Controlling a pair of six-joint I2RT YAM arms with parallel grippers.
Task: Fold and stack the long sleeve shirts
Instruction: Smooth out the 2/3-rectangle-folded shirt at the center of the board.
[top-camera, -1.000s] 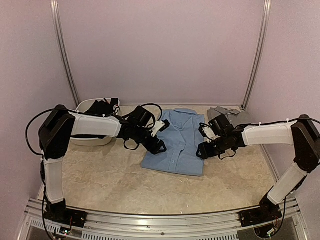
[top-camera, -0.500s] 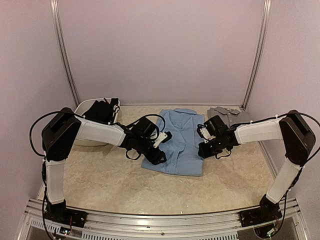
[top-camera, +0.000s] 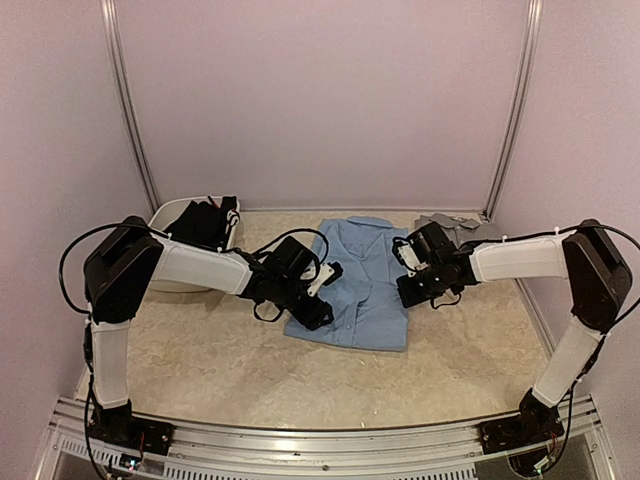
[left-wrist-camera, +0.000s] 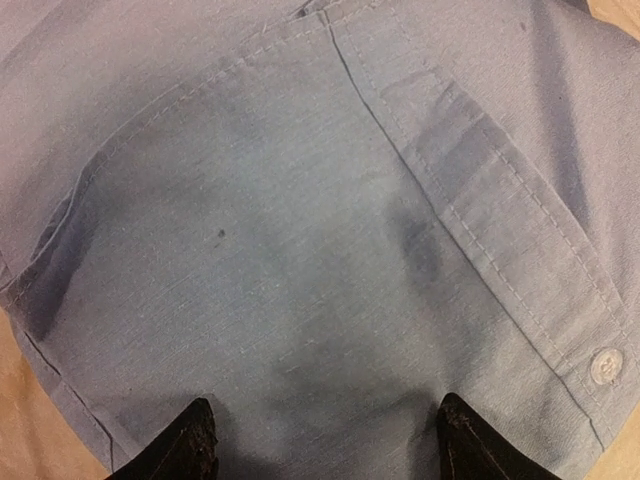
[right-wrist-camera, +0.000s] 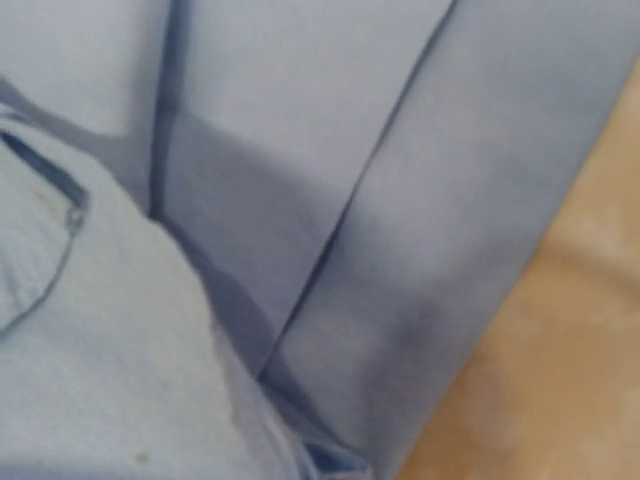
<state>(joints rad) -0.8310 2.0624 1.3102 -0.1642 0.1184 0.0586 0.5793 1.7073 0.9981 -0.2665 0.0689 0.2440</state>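
The light blue shirt (top-camera: 358, 280) lies folded flat mid-table. My left gripper (top-camera: 318, 316) is at its near left corner, open, with both black fingertips (left-wrist-camera: 195, 448) resting on the blue cloth (left-wrist-camera: 300, 250) beside the buttoned front placket. My right gripper (top-camera: 409, 291) sits on the shirt's right edge, shut. Its fingers are hidden in the right wrist view, where a fold of blue cloth (right-wrist-camera: 120, 340) rises towards the camera. The grey shirt (top-camera: 452, 223) lies at the back right. A black shirt (top-camera: 205, 220) is in the tub.
The white plastic tub (top-camera: 178, 281) stands at the back left, behind my left arm. Bare beige tabletop (top-camera: 240, 370) runs in front of the shirt. Walls close in on three sides, with metal posts (top-camera: 503, 130) in the back corners.
My right gripper has shifted slightly back along the shirt's right edge and closed from open to shut. My left gripper has slid a little nearer along the left edge, still open.
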